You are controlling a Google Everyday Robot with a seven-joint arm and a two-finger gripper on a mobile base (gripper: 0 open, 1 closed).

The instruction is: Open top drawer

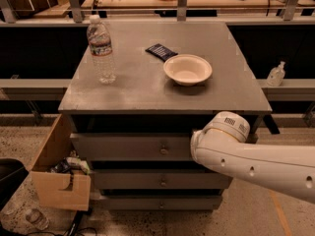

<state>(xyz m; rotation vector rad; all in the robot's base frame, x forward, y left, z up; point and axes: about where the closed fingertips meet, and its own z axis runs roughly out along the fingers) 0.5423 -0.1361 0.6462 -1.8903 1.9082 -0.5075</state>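
I count one top drawer (123, 147), two lower drawers (128, 180), one water bottle (101, 50), one bowl (187, 69), one dark packet (161, 51), one tan box (59, 188) at lower left, and my one gripper, hidden behind my arm (256, 163) at centre right.

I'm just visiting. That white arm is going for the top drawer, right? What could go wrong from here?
1. The gripper is hidden behind the white arm, just right of the small knob on the top drawer; it might miss the knob or slip off it.
2. A hard tug could shake the cabinet and tip the upright water bottle on top, or slide the bowl.
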